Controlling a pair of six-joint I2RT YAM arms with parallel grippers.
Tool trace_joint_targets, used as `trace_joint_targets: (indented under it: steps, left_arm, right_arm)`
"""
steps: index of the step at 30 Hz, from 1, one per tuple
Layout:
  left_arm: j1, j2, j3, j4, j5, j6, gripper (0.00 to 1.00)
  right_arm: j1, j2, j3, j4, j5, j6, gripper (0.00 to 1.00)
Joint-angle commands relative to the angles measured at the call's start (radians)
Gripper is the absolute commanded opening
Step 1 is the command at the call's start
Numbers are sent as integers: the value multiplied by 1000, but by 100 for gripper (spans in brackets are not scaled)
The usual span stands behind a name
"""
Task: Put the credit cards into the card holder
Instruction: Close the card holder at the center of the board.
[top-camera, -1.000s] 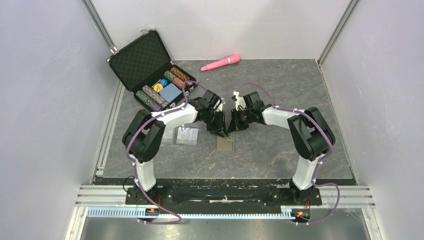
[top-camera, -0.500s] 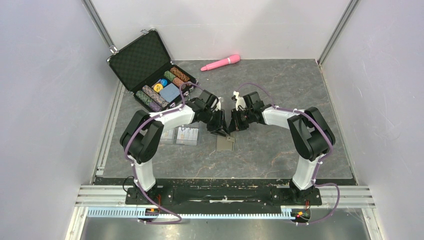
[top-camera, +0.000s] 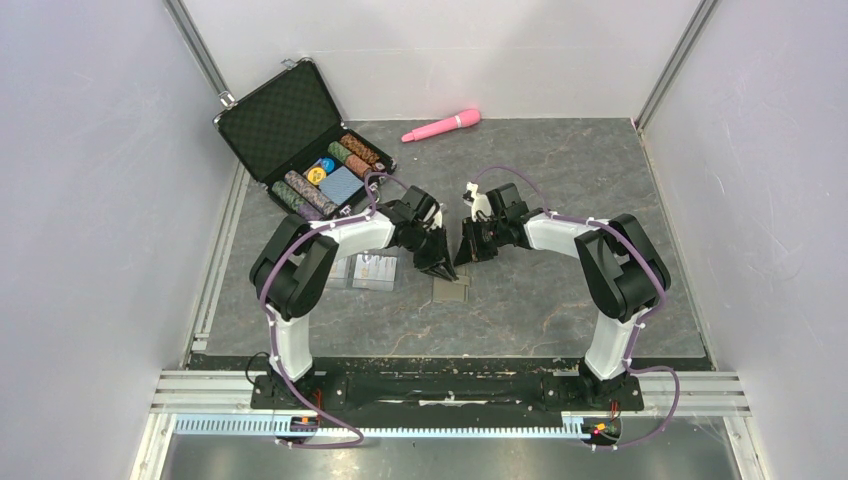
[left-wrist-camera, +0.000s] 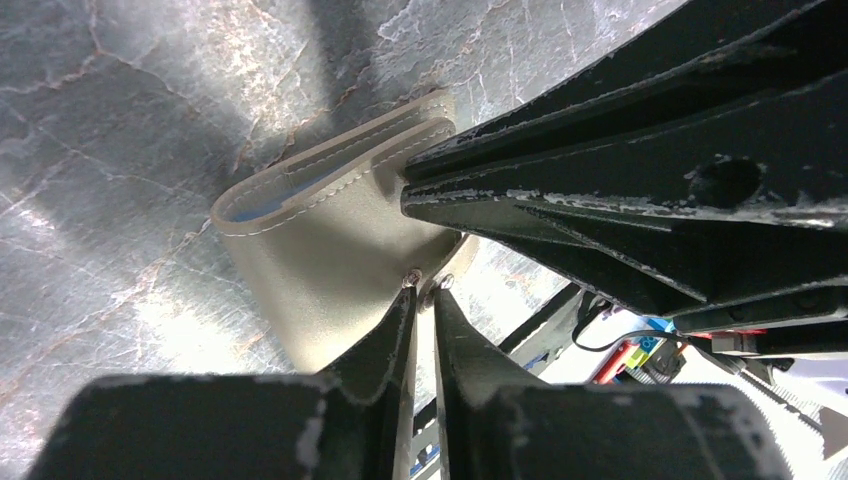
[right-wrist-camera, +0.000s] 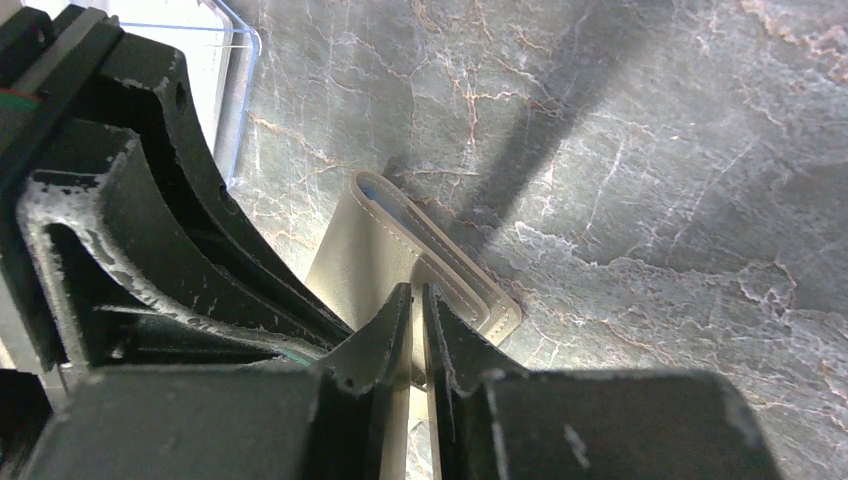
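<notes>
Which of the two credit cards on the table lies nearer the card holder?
The right-hand card, fully in view, just left of the card holder. The other card lies farther left, partly hidden under the left arm.

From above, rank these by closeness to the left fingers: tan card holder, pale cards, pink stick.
1. The card holder, right at the left fingers, mid-table.
2. The credit cards, on the table to the left.
3. The pink stick, by the far wall.
</notes>
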Motion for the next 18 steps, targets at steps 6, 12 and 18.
trace_joint_targets:
  steps: [6, 12, 18]
  left_arm:
    - [-5, 7, 36, 44, 68, -11, 2]
    - [-5, -23, 31, 50, 40, -6, 2]
    - [-5, -49, 34, 10, -26, 28, 2]
  right_arm:
    - [3, 23, -18, -70, 28, -35, 11]
    - [3, 26, -16, -70, 27, -35, 11]
    - [2, 24, -17, -70, 25, -34, 11]
